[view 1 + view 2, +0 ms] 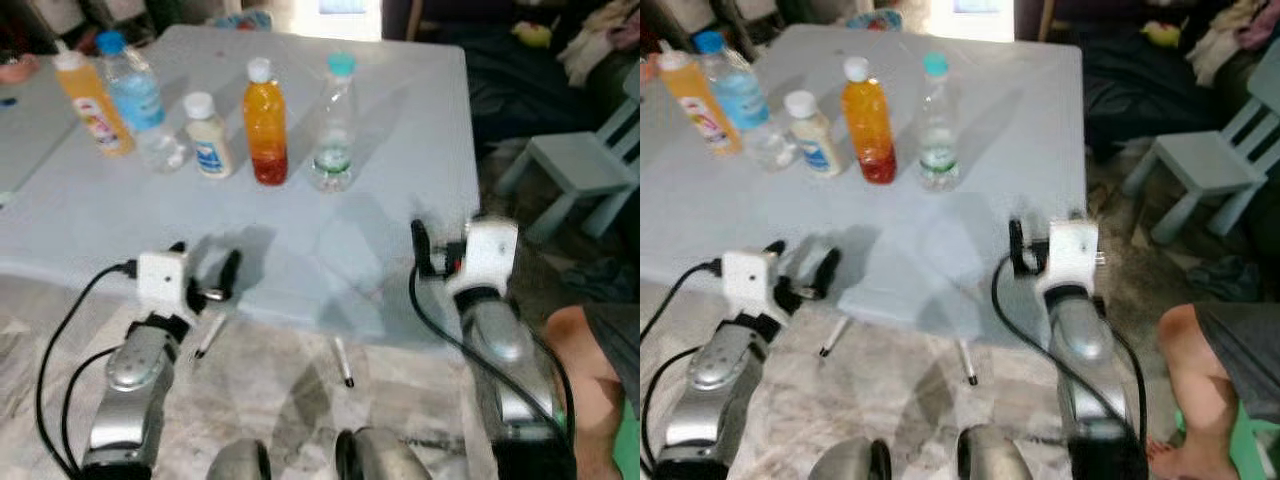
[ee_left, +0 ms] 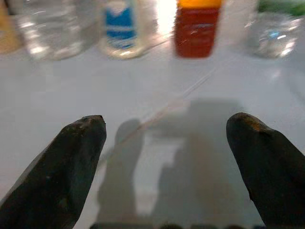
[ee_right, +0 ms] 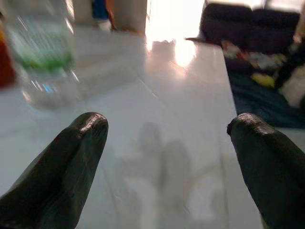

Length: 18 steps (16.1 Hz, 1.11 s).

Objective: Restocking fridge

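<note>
Five bottles (image 1: 265, 125) on one table (image 1: 400, 150) — left gripper (image 2: 167, 129) and right gripper (image 3: 167, 129) both spread, empty.

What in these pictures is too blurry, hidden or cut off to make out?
- Label print on the small white bottle: too small in the eye views, blurred in the left wrist view.
- Orange juice bottle: its top is cut off by the left wrist view's edge.
- Person's leg: cut off by the right eye view's edge.
- Clutter on the dark sofa: blurred, unidentifiable.

Five bottles (image 1: 265, 120) stand on the pale table (image 1: 380, 130); both arms reach over its near edge
</note>
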### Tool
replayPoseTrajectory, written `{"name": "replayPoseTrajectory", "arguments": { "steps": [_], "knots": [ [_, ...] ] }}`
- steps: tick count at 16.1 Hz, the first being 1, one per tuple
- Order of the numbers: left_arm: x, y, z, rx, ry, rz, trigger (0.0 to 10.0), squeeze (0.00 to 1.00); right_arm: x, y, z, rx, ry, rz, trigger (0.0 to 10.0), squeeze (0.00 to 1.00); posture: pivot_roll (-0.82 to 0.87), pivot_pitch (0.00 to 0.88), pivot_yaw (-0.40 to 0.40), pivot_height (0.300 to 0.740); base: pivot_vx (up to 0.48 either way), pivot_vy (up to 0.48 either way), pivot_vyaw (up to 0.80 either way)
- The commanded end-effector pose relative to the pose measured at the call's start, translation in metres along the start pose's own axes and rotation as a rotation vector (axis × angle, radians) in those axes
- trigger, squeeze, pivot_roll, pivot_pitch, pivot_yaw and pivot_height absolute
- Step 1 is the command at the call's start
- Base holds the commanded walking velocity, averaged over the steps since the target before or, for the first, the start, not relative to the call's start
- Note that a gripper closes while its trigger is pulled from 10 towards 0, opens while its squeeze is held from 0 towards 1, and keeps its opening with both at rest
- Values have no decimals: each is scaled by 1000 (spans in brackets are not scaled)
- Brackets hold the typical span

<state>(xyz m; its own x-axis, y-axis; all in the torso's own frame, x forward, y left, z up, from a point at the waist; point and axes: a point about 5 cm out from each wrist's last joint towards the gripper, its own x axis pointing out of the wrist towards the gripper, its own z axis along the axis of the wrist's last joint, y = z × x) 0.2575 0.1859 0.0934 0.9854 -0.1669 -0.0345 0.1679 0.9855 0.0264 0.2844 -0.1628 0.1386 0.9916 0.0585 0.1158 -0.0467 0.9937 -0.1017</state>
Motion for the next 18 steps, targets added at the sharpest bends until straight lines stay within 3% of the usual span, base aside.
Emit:
{"name": "replayPoseTrajectory", "arguments": {
  "steps": [1,3,7,9,10,13,18],
  "knots": [
    [-3,6,1,27,8,34,10000,0,9,-4,19,2,-64,6,10000,0,-95,150,28,740,0,0,0],
    [-2,12,1,46,11,60,10000,0,19,-5,39,-66,-138,46,10000,0,-89,150,26,740,0,0,334],
    [-3,11,6,28,3,26,10000,0,36,-11,75,-64,-253,40,10000,0,-77,157,30,740,0,0,800],
    [-3,12,7,41,-1,25,10000,0,39,-13,88,-58,-290,47,10000,0,-74,160,31,740,0,0,0],
    [-4,12,8,40,-7,12,10000,0,40,-13,94,-96,-320,59,10000,0,-71,165,31,740,0,0,0],
    [-4,14,10,42,-6,15,10000,0,46,-19,102,-104,-338,38,10000,0,-65,173,34,740,0,0,0],
    [-4,14,17,79,-16,2,10000,0,69,-33,112,-170,-344,42,10000,0,-25,185,47,740,0,0,0]
  ]
}}
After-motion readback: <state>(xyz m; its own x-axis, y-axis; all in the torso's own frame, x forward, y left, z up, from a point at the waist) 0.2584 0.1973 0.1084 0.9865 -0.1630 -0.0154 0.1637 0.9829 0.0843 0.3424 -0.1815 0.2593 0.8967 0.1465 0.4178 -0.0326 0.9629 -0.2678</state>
